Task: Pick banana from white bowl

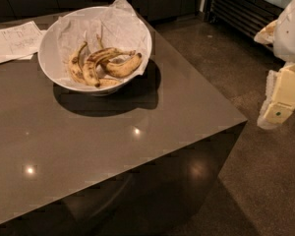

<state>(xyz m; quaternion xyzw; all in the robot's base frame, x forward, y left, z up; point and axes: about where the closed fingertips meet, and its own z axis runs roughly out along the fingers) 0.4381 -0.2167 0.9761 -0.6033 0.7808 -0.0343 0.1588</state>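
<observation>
Beyond table edge [211, 119], end effector [280, 100] over open floor [258, 186].

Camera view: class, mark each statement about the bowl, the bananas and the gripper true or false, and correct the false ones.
1. The bowl stands on the table. True.
2. The gripper is above the bowl. False: it is at the picture's right edge, beyond the table, over the floor.
3. The bowl is lined with crinkled paper. True.
4. The written sheet lies in the bowl. False: it lies flat on the table, beside the bowl, toward the picture's left.
5. The banana is alone in the bowl. False: several bananas lie there, and it rests among them.
</observation>
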